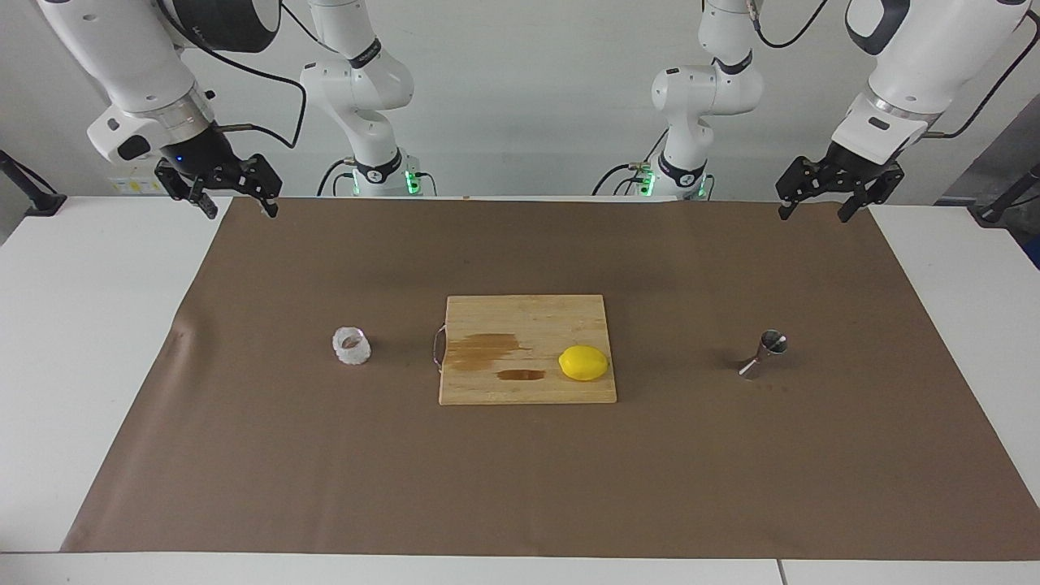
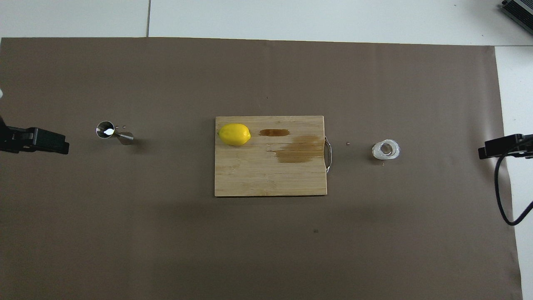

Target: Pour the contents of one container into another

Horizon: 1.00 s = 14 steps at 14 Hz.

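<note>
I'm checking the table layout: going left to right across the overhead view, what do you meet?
Left gripper → steel jigger → lemon on the cutting board → glass cup → right gripper.

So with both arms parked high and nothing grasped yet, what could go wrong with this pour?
1. The jigger is narrow-waisted with a small mouth, so it may tip when grasped, and a pour could easily miss it.
2. The glass cup is squat with a bumpy wall; the right end effector might slip on it.
3. Cup and jigger stand at opposite ends, with the cutting board and lemon between them, so a low carry by either the right or the left end effector might clip them.
</note>
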{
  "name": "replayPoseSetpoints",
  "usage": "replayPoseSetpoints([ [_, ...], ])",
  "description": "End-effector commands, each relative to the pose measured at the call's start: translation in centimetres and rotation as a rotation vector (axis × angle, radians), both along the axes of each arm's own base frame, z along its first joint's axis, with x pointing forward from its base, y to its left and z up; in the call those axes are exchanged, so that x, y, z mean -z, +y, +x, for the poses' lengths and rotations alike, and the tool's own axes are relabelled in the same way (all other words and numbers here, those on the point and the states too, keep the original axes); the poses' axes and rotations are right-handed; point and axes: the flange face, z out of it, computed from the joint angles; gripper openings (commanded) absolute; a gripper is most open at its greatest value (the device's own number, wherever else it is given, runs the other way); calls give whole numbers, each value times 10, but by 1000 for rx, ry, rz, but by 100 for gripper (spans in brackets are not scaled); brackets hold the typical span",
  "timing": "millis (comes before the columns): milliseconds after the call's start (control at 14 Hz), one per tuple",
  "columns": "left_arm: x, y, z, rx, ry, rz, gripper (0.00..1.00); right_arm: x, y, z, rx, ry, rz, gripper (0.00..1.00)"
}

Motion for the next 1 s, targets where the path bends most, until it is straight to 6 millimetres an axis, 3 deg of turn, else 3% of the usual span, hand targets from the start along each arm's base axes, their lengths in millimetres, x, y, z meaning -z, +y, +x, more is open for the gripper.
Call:
replayPoseSetpoints([
  [0, 8, 18, -10, -50, 21, -5, 100, -3, 0, -4, 13, 10, 0, 100],
  [143, 22, 36, 3, -102, 71, -72, 100, -3, 1, -3, 11, 10, 0, 100],
  [357, 41, 43, 19, -191, 111, -78, 100, -3, 0, -4, 13, 10, 0, 100],
  [643, 71, 84, 42, -546, 154, -223, 100, -3, 1, -3, 11, 9, 0, 100],
  [929, 102, 91, 46, -883, 205, -307, 100, -3, 0, -4, 13, 10, 0, 100],
])
